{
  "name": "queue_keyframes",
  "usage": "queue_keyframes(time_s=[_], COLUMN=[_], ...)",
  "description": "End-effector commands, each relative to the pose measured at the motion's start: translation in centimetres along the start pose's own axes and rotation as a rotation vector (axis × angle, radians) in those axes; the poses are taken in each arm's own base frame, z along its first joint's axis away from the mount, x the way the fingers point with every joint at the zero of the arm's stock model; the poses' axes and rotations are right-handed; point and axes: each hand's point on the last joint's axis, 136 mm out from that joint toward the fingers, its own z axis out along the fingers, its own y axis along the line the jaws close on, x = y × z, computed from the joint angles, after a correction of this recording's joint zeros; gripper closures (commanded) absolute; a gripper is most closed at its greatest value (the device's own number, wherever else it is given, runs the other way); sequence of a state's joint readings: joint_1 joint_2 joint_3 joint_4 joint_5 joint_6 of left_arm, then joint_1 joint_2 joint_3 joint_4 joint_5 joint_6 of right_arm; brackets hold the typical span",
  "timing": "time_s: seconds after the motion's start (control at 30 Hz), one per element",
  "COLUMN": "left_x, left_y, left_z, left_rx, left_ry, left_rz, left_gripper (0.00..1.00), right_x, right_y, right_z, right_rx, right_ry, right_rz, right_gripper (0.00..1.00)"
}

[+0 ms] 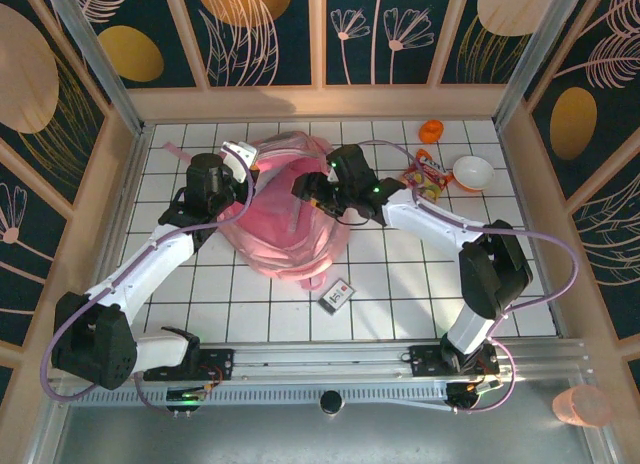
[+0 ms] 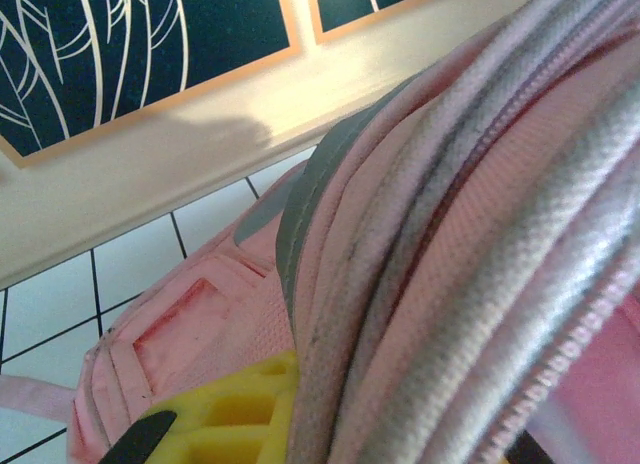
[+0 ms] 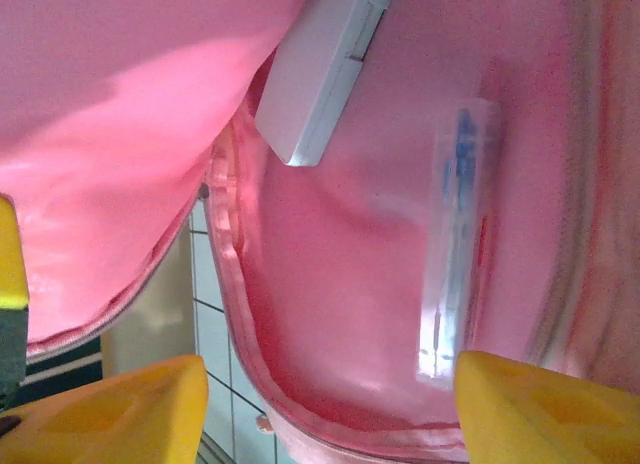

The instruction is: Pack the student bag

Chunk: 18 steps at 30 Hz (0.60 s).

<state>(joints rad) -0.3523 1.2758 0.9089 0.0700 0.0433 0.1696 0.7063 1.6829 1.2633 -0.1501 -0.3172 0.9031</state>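
The left end effector [image 1: 240, 156] is clenched on the 10 o'clock rim of the student bag [image 1: 285, 239]. The right end effector [image 3: 325, 409] is released, fingers spread, at the bag's mouth toward 1 o'clock — a white box [image 3: 320, 74] and a clear pen case [image 3: 455, 254] are seen within. The bag is laid mid-table [image 1: 420, 284].

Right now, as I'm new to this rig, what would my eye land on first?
The big pink student bag lying mid-table, its rim pinched by the left gripper. The right gripper hangs open at its mouth, facing a white box and a clear pen case inside.
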Motion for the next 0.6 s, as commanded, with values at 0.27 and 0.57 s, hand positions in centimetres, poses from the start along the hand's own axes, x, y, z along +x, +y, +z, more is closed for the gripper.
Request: queue_keyframes(time_s=[0.27,0.57], left_x=[-4.8,0.9], left_y=[-0.5,-6.4], left_z=[-1.7,-2.8], left_rx=[0.053,0.352], left_ry=[-0.183,-0.107], left_rz=[-0.005,0.310], left_gripper=[1.00,0.96], right_x=[1.0,1.7], right_y=[-2.8,-4.4], right_z=[-4.1,-8.1], right_rx=[0.077,0.101], right_ry=[-0.067,-0.221], right_rz=[0.004,-0.007], right_gripper=[0.34,0.38])
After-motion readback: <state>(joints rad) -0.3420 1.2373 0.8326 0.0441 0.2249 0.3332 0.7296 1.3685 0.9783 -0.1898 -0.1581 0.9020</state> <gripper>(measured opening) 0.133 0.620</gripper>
